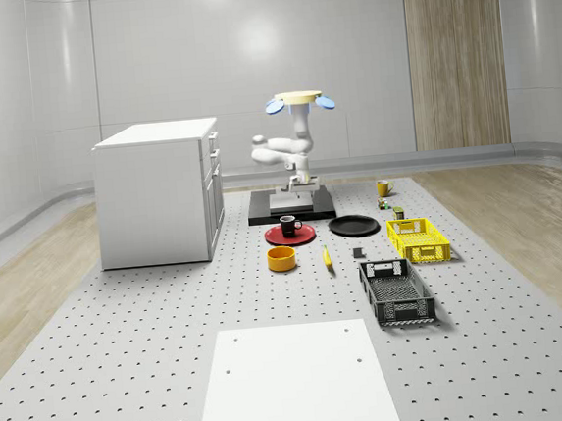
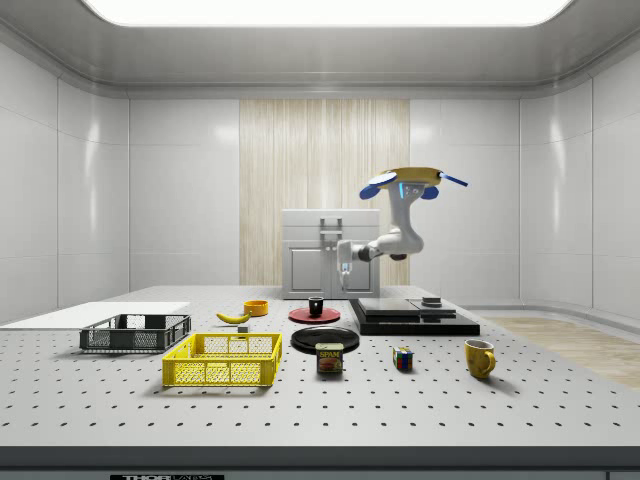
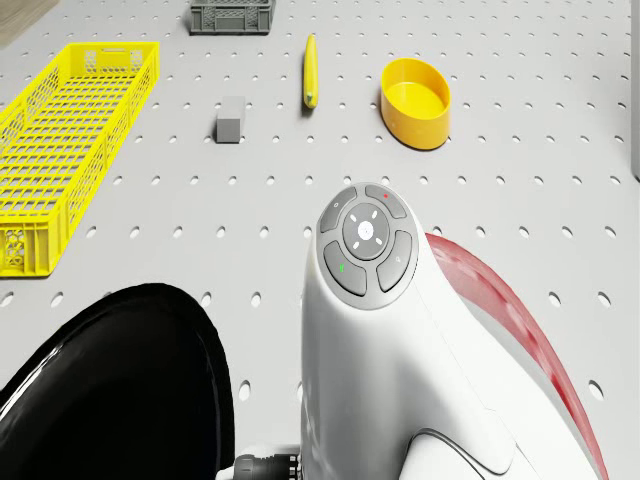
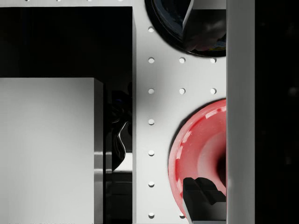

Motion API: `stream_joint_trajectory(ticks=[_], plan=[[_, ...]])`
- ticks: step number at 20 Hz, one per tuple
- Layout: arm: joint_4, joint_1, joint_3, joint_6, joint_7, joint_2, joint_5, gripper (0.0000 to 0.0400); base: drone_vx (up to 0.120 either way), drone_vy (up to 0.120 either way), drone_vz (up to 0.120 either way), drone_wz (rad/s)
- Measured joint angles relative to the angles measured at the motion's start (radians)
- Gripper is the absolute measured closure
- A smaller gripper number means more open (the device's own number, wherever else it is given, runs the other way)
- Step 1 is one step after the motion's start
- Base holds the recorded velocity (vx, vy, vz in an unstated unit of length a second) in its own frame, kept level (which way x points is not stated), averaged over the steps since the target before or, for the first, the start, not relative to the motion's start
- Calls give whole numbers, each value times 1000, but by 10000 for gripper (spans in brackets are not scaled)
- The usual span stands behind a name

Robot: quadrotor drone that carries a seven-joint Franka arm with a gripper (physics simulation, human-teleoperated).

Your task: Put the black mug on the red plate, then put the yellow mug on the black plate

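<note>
The black mug [image 1: 288, 225] already stands on the red plate [image 1: 276, 238], so the yellow mug [image 1: 383, 189] is what remains; it sits on the worktop [image 1: 172, 318], well apart from the black plate [image 1: 354, 226]. The drone [image 1: 300, 100] hovers above the dark base slab [image 1: 262, 215], with the tool [image 2: 343, 270] hanging near the red plate. It is spread, not pressed together. The yellow mug looks rigid, light and glossy, probably slippery; pinching its rim wall opposite the handle seems safest.
</note>
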Motion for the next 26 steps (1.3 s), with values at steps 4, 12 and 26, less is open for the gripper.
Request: stream_joint_trajectory(ticks=[4, 12, 26], plan=[[0, 0, 0, 0, 0, 0, 0, 0, -120, 120, 0, 0], [0, 0, 0, 0, 0, 0, 0, 0, -120, 120, 0, 0], [0, 0, 0, 0, 0, 0, 0, 0, -120, 120, 0, 0]])
